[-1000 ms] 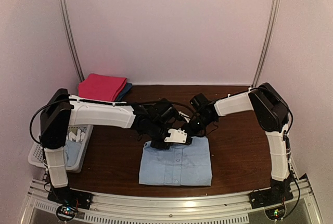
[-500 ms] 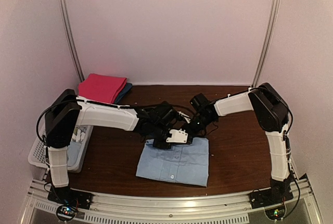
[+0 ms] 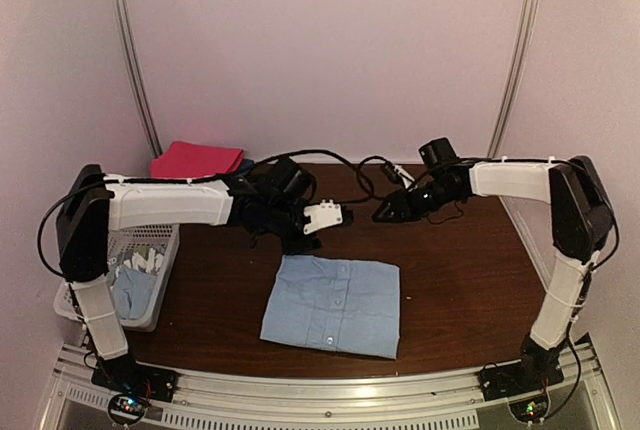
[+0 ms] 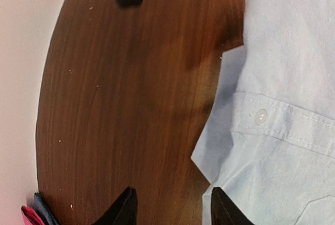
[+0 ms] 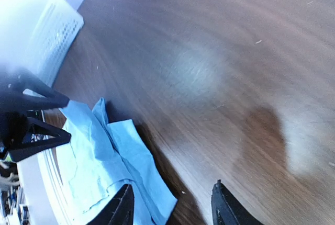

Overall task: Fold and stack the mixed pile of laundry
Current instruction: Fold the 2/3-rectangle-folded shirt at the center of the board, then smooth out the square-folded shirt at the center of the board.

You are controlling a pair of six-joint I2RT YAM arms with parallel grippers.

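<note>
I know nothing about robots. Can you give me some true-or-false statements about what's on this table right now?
1. A folded light blue shirt lies flat on the table. True.
2. Both grippers are clamped on it. False: the left gripper and right gripper are open, holding nothing.
3. The magenta cloth sits in the white basket. False: it lies at the table's far left corner; the basket holds light blue garments.
4. A button shows on the shirt. True.
</note>
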